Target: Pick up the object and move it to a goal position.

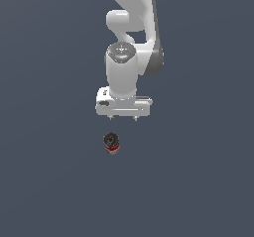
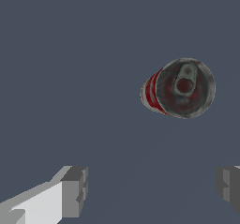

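The object is a tiny can (image 1: 111, 143) with a dark grey round top and a red-and-white side, standing on the plain grey floor. My gripper (image 1: 123, 117) hangs above and behind it, a little toward the exterior view's right, and does not touch it. In the wrist view the can (image 2: 180, 88) lies off to one side of the open gap between the fingers, not between them. The gripper (image 2: 152, 188) is open and empty, with one finger (image 2: 75, 190) and the other finger (image 2: 229, 185) set wide apart.
The white arm (image 1: 131, 37) reaches down from the top of the exterior view. The flat grey floor (image 1: 49, 181) spreads all around.
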`<state>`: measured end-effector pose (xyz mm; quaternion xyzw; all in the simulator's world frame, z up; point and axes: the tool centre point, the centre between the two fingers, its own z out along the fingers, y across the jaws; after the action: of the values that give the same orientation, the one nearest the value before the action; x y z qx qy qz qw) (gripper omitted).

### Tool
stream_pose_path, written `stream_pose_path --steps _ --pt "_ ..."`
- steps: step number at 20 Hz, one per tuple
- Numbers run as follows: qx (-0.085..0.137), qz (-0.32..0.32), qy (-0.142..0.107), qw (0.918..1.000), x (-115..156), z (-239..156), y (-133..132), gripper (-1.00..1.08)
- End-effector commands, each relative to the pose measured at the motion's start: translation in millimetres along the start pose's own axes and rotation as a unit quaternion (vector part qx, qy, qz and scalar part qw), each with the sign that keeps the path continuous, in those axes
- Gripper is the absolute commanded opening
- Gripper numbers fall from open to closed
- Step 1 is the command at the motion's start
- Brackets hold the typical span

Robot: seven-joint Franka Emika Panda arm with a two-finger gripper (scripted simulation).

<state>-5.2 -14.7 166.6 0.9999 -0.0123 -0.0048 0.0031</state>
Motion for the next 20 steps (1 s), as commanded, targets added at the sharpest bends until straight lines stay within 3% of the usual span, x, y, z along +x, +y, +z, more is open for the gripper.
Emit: stream_pose_path --steps 1,10,20 --pt "0.000 0.000 0.000 1.0000 0 0 0 1.00" --pt "-0.005 -0.043 0.000 0.9991 -2 -9 -24 1.00" --pt "-0.002 -0.003 0.000 1.0000 12 -1 -10 1.00"
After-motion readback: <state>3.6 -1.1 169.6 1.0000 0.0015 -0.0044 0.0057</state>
